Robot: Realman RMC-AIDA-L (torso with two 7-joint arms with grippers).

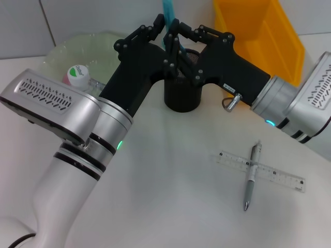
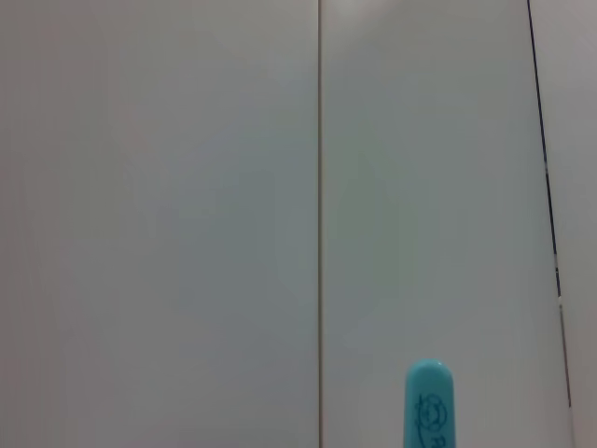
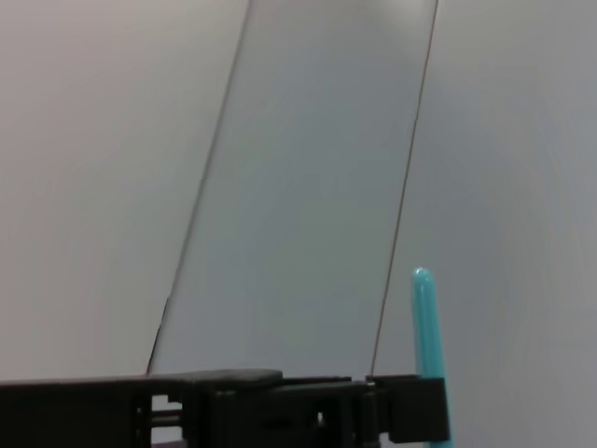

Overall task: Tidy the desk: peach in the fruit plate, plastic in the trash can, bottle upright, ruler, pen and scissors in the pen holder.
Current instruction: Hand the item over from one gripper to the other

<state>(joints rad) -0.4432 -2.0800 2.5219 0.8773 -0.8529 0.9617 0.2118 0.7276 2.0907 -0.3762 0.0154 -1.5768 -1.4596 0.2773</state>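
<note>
The teal scissors (image 1: 168, 11) stand upright above the black pen holder (image 1: 182, 98). My left gripper (image 1: 165, 26) is shut on them, and their teal tip shows in the left wrist view (image 2: 429, 406) and in the right wrist view (image 3: 423, 336). My right gripper (image 1: 182, 46) is right beside them over the holder. A clear ruler (image 1: 261, 171) lies at the front right with a silver pen (image 1: 252, 175) across it. A bottle with a white cap (image 1: 78, 74) lies by the translucent fruit plate (image 1: 72, 46). Peach and plastic are out of view.
A yellow bin (image 1: 258, 31) stands at the back right. The left arm crosses the table from the front left, the right arm from the right. White wall panels fill both wrist views.
</note>
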